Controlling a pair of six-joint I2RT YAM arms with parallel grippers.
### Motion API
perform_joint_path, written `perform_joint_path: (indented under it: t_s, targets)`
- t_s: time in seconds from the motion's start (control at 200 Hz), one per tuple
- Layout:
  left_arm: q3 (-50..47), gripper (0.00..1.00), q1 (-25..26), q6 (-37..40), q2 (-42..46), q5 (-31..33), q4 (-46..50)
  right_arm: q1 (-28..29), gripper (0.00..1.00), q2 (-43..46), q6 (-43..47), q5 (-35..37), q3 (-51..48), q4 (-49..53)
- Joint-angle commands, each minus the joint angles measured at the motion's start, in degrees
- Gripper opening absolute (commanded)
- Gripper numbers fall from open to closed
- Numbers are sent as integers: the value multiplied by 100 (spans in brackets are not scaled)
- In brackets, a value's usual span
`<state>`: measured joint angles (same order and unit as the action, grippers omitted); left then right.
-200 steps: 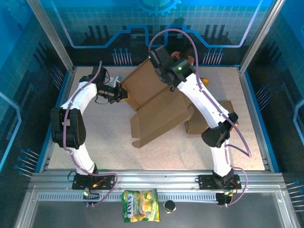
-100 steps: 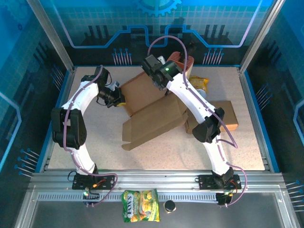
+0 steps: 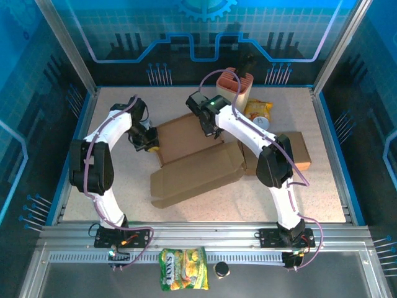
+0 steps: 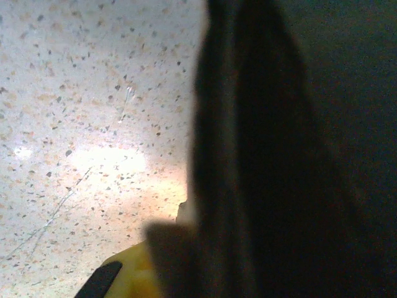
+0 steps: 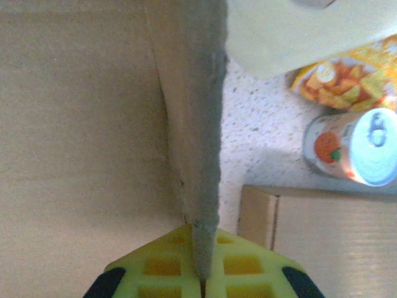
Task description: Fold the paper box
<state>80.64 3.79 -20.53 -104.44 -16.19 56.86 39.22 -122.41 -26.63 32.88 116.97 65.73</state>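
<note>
Left gripper (image 3: 151, 145) is clamped on the left edge of the paper box (image 3: 186, 139); right gripper (image 5: 201, 276) pinches its right side wall edge.

Blue-walled work cell around a speckled table.
The beige speckled tabletop (image 3: 205, 211) has a blue rim; the far wall (image 3: 124, 37) and side panels (image 3: 25, 124) are translucent blue with circuit-line patterns, held by slanted aluminium posts (image 3: 65, 43). A slotted aluminium rail (image 3: 205, 239) runs along the near edge.

Paper box (image 3: 192, 171) lowered nearly flat, shifted left; both arms dropped with it.
</note>
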Motion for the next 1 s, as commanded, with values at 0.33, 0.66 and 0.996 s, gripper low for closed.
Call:
perform_joint_path:
  t_s: [0.33, 0.66, 0.996]
  targets:
    - [-27, 5, 235, -293, -530, 412, -762, -224, 0, 212, -699, -937, -1139, -338]
    - [-152, 15, 402, -238, -624, 758, -852, -196, 0, 199, -939, -907, -1203, -343]
    - [-342, 18, 680, -198, -258, 1337, -801, -100, 0, 408, -1041, -762, -1442, -525]
